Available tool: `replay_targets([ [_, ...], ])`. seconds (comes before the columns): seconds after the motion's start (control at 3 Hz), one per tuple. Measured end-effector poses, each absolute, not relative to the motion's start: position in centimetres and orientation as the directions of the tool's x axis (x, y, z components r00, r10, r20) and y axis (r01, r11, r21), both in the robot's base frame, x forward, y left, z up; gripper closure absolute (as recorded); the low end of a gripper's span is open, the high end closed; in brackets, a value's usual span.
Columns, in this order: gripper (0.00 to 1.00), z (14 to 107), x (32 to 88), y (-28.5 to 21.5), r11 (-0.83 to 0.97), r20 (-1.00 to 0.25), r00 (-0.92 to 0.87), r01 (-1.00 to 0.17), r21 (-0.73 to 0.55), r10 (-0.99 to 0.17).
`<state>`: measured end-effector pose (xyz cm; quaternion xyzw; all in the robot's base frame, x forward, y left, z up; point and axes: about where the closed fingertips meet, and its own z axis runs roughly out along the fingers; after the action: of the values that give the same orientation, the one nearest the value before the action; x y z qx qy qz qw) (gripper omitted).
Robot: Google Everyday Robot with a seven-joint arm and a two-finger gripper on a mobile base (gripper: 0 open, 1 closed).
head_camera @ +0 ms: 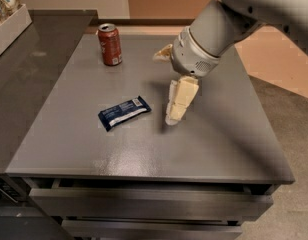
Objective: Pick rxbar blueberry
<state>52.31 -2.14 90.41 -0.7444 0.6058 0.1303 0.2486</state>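
Holding end effector (172,118) above counter (219,149), just beside rxbar blueberry (124,112).
Needing centring over the bar, straddling its narrow width; fingers apart.

I count one flat dark-blue wrapped snack bar (124,112), one red metal soda can (110,45), and one cream two-finger gripper (172,120) hovering just right of that bar over one grey tabletop (214,134).

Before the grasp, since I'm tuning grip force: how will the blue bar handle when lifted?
The rxbar blueberry lies flat, so it probably won't roll. Its smooth wrapper may slip or crinkle. It looks thin, likely light. The gripper hangs just beside it.
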Motion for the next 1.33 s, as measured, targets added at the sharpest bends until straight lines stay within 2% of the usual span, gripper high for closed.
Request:
replay_targets([
  [1.33,0.0,84.7,53.5,6.7,-0.39,-0.486,0.372,-0.918,-0.067,-0.791],
])
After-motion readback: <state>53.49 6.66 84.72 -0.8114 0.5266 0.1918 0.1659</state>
